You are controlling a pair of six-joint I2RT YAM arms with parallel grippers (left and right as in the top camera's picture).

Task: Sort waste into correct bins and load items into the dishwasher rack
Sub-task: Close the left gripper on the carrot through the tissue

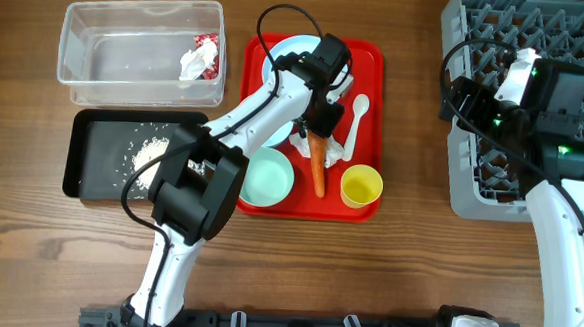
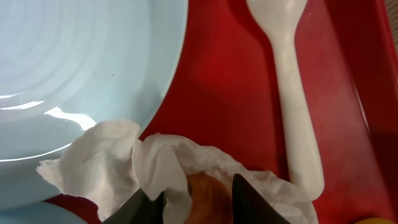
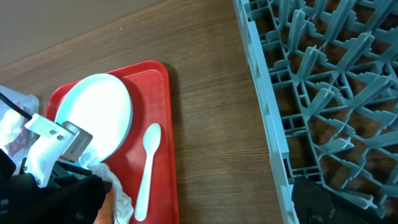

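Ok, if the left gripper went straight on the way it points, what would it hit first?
Probably the carrot: its end sits between the left gripper's fingers, crumpled white tissue bunched beside it. Depth is unclear.

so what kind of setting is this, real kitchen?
Probably not: looks like a lab tabletop mock-up of a dish-clearing station. A grey dishwasher rack sits loose on a wood-grain table, with a red tray of dishes and scraps, and a clear tub and black tray as bins.
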